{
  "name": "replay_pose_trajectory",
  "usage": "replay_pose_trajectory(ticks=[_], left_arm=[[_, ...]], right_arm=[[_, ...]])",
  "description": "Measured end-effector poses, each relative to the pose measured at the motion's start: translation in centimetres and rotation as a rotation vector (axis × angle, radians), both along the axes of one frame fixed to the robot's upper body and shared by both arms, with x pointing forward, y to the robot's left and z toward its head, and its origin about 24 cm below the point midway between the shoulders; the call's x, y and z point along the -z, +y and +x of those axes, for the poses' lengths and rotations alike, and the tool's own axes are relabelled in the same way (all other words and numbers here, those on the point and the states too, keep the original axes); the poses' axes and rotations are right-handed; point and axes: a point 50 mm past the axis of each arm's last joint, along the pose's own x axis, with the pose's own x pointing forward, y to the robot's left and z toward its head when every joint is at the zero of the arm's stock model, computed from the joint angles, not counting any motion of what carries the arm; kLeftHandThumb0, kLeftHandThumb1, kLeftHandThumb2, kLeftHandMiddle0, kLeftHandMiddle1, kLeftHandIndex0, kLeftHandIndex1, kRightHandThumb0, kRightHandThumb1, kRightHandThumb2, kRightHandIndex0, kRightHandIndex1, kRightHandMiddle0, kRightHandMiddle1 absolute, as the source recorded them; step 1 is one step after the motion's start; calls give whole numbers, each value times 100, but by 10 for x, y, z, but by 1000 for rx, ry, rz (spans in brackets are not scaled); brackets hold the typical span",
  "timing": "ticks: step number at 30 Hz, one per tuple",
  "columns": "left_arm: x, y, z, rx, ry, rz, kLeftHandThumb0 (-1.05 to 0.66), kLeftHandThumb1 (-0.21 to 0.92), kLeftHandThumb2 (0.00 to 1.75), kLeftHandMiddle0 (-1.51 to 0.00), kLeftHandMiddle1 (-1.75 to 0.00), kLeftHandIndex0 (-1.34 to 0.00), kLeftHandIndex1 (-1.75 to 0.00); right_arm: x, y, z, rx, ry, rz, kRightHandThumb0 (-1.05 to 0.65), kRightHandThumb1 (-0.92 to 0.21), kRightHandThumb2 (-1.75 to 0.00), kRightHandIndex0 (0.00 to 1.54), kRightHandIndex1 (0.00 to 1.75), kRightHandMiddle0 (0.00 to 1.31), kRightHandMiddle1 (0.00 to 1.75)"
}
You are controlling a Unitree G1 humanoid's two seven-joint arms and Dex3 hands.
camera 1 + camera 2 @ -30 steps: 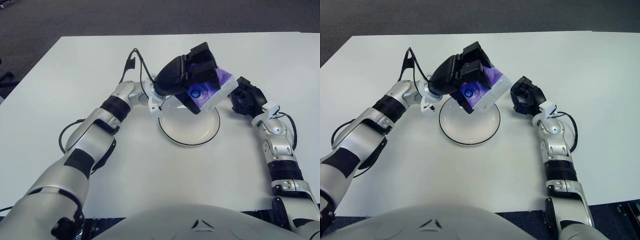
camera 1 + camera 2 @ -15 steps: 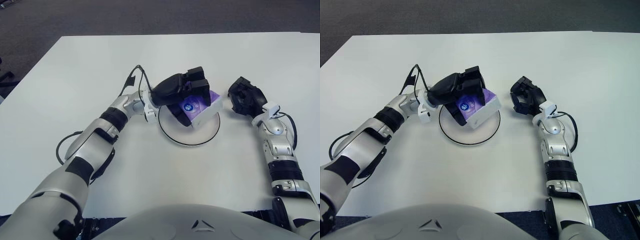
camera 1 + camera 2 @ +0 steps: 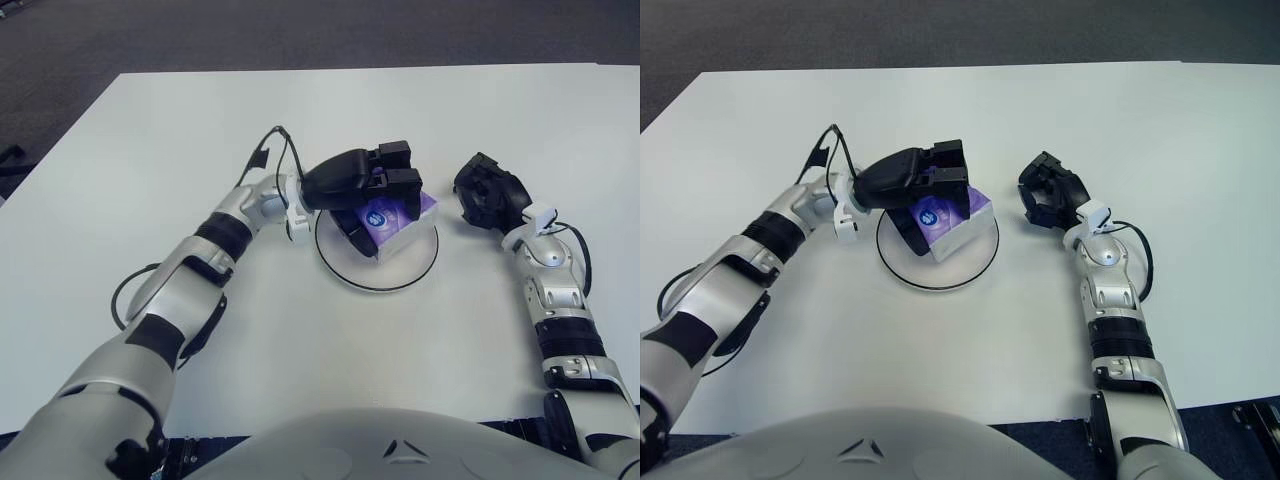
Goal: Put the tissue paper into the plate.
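A purple and white tissue pack (image 3: 394, 215) lies in the round white plate (image 3: 408, 262) with a dark rim, at the middle of the table. My left hand (image 3: 368, 192) reaches over the plate from the left. Its fingers lie over the pack's far edge and its thumb is at the pack's near left side, still closed around it. My right hand (image 3: 486, 194) rests on the table just right of the plate, apart from it, with its fingers curled and nothing in them.
The white table (image 3: 150, 130) stretches to all sides, with dark floor beyond its far edge. A black cable (image 3: 262, 152) loops off my left wrist above the table.
My left hand has lowered the tissue pack from tilted above the plate's far rim down into the plate, where it now lies nearly flat. The right hand has barely moved.
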Motion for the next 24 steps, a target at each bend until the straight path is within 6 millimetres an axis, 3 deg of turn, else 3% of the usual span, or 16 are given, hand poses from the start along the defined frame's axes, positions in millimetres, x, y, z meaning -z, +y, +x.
replay_pose_trajectory(ticks=[3,6,13,16,18,21,23,24], left_arm=[[-7,3,-3,-35,-75,80,-88,92,85,-65,-41,-38,-15],[-12,5,-4,-62,-111,126,-90,92,88,-66,-20,-34,-5],[-13,5,-8,-93,-103,156,-93,92,92,-63,-6,-29,0],[-11,5,-9,-102,-93,163,-94,92,95,-60,-3,-28,0],[-10,6,-10,-110,-84,163,-95,92,97,-58,-2,-28,0],[-10,8,-11,-120,-73,154,-98,92,101,-53,-1,-27,0],[-11,10,-12,-126,-59,131,-99,92,103,-49,0,-26,0],[-11,11,-12,-128,-53,121,-101,92,104,-45,0,-25,0]], right_arm=[[1,0,0,-1,3,-1,-39,-67,-85,79,175,36,175],[2,-1,0,-5,1,-5,-39,-65,-87,79,175,37,175],[3,-3,2,-21,-19,-19,-40,-60,-93,66,175,41,173],[4,-3,3,-27,-24,-22,-38,-81,-47,53,151,47,153],[4,-3,4,-34,-24,-23,-38,-86,-35,53,132,49,148],[4,-3,4,-39,-23,-26,-38,-90,-24,59,119,54,140],[4,-3,4,-42,-22,-27,-38,-91,-18,63,120,58,135],[4,-4,4,-43,-22,-28,-38,-90,-17,63,140,61,133]])
